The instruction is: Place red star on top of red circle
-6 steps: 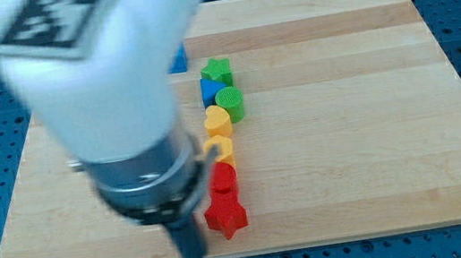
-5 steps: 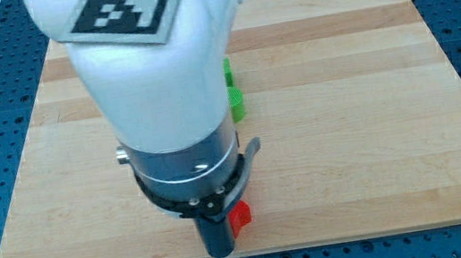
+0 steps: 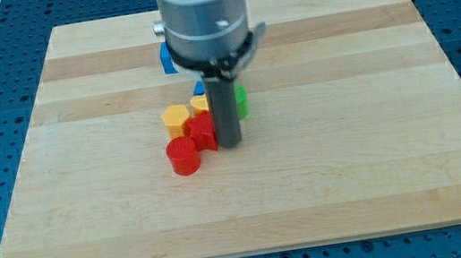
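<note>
The red star (image 3: 201,133) lies near the board's middle, touching the upper right side of the red circle (image 3: 183,154). My tip (image 3: 230,142) stands on the board just right of the red star, touching or nearly touching it. The rod hides part of the blocks behind it.
A yellow hexagon (image 3: 176,118) sits above the red circle. A second yellow block (image 3: 199,105) and a green block (image 3: 241,101) peek out beside the rod. Blue blocks (image 3: 167,58) lie further up, partly hidden by the arm. The wooden board (image 3: 375,127) rests on a blue perforated table.
The arm swung from the view's bottom left up to the middle. The red star and red circle have been pushed up and left; the column of blocks is now bunched together.
</note>
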